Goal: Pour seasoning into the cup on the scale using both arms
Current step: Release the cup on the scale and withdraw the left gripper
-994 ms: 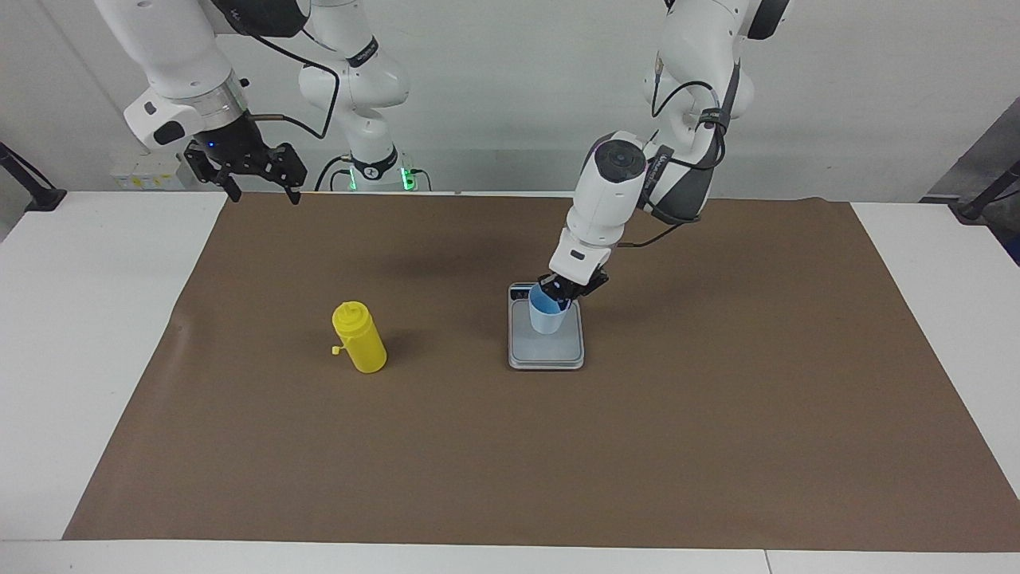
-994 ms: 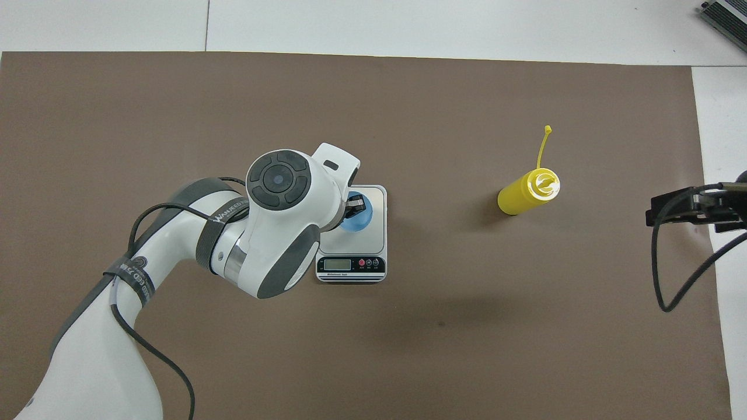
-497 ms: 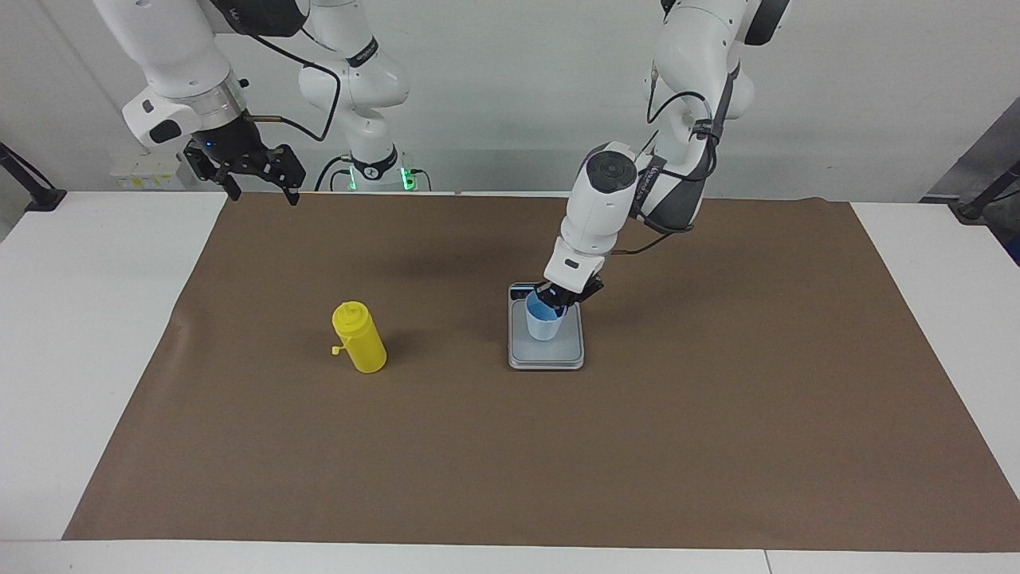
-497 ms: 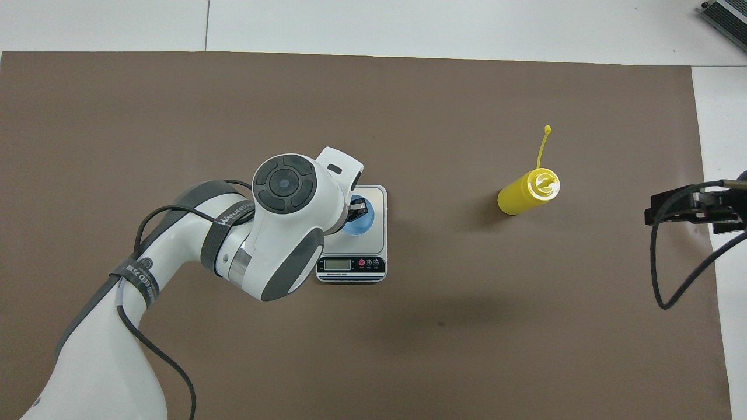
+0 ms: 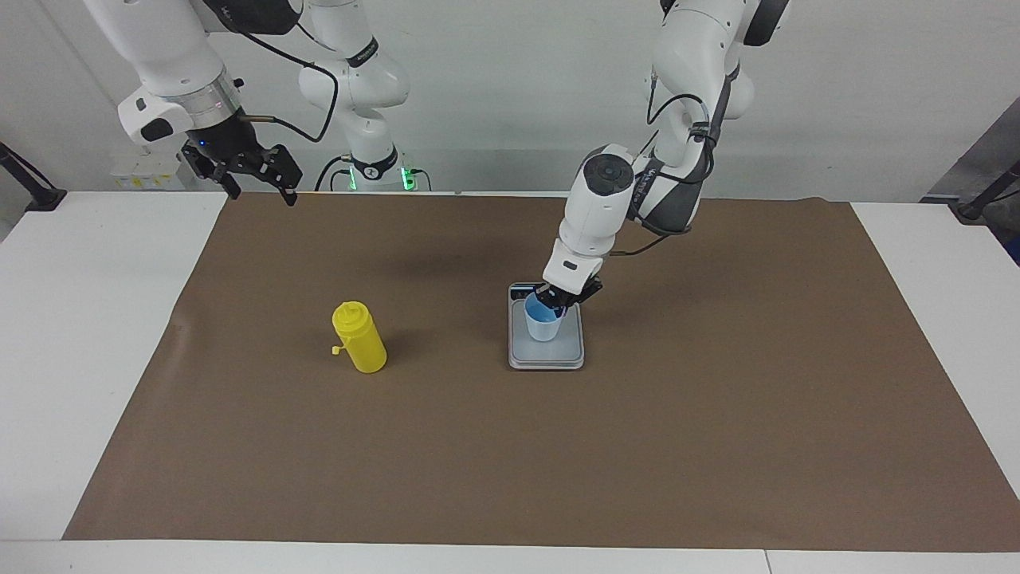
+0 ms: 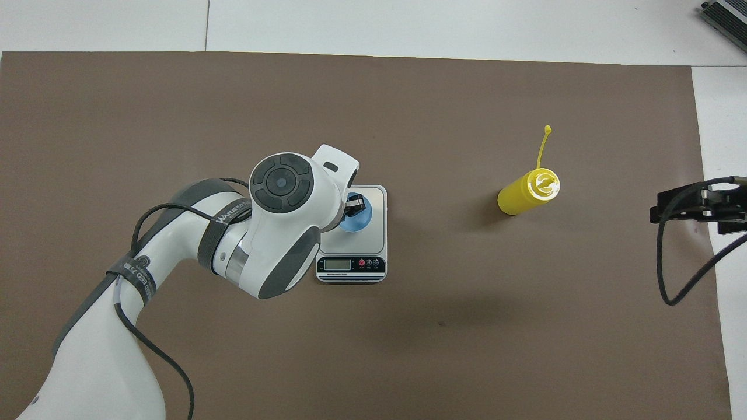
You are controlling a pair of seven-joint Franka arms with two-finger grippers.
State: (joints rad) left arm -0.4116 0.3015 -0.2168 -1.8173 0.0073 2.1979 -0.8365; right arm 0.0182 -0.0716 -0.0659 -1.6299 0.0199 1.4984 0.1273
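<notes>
The small light blue plastic cup [image 5: 544,322] stands upright on the flat silver-grey scale [image 5: 547,356], with the left gripper [image 5: 560,301] at its rim; whether its fingers grip the rim cannot be told. The bright yellow plastic squeeze bottle [image 5: 359,338] stands on the brown mat toward the right arm's end, well apart from the right gripper [image 5: 256,190], which hangs spread wide and empty over the mat's corner by that arm's base.

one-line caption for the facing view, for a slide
Left gripper at blue cup on scale; yellow squeeze bottle untouched.
</notes>
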